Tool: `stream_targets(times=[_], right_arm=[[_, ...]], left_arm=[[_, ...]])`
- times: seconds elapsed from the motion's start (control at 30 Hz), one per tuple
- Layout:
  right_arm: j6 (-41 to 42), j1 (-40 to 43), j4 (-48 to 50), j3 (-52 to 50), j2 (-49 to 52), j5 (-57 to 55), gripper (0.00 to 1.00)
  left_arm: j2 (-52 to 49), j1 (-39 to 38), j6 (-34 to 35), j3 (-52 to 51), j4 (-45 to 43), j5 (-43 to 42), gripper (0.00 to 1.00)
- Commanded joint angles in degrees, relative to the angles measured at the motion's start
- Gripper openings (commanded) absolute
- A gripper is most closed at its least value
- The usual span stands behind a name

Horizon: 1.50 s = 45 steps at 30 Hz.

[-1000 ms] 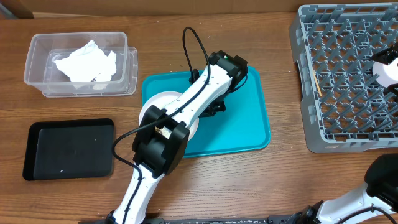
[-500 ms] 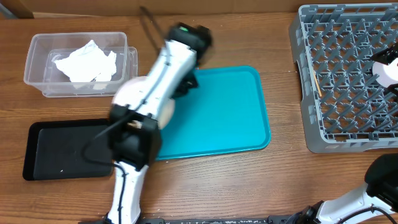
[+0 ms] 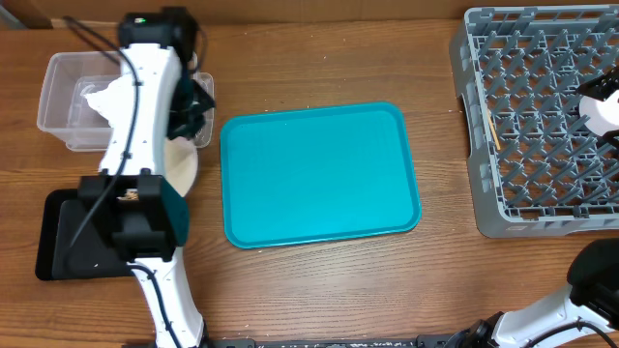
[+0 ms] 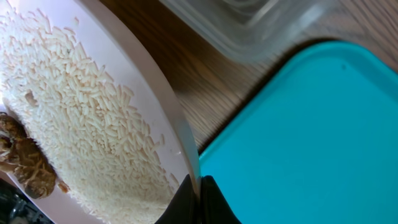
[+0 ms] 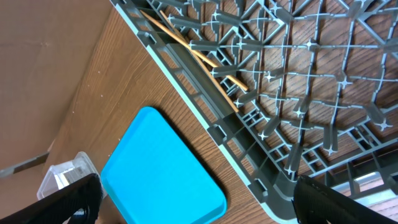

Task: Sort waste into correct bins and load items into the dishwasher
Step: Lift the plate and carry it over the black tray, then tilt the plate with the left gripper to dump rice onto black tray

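Black tray: far left, near edge, partly under the left arm; judged the bin for food waste
Tub: top left, clear, behind the black tray
Napkin: crumpled, inside the tub
Left gripper: clamped on the plate's rim, two dark fingertips showing at the edge in the wrist view; hangs just right of the tub
Plate: held tilted off the table, between tub and black tray, just beside the teal tray's left edge
Rice: loose grains spread thick over the plate's face
Scrap: brown, at the plate's low side among the rice
Step in hand: judged as carrying the plate to the black tray to tip off scrap and rice
How to do it well: bring the plate over the middle of the black tray, not its rim; keep low; tilt steeply, free edge down; keep the clamp firm, since a rim hold may slip; expect some grains to cling
Risk: grains scattering on the wood or into the tub with the napkin
Teal tray: centre, bare
Chopsticks: lying in the rack, near its left wall
Rack: far right, grey pegs
Right gripper: fingers well apart, holding nothing, above the rack's pegs
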<state>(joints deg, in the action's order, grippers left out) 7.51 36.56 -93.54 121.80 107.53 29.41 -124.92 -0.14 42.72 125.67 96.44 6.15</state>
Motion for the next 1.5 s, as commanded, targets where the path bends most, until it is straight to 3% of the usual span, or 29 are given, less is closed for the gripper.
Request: stream_targets(times=[0.0, 0.5, 0.8, 1.47], right_arm=[[0.2, -0.2, 0.2, 0.4, -0.4, 0.2, 1.00], [0.2, -0.2, 0.2, 0.4, -0.4, 0.2, 1.00], [0.2, -0.2, 0.2, 0.4, -0.4, 0.2, 1.00], [0.2, -0.2, 0.2, 0.4, -0.4, 0.2, 1.00]], left_arm=[[1.7, 3.9, -2.1, 0.0, 0.4, -1.8, 0.04], [1.7, 20.3, -14.4, 0.0, 0.3, -19.2, 0.04], [1.7, 24.1, -19.5, 0.0, -1.1, -29.7, 0.04], [1.7, 30.9, -24.7, -0.8, 0.4, -39.2, 0.04]])
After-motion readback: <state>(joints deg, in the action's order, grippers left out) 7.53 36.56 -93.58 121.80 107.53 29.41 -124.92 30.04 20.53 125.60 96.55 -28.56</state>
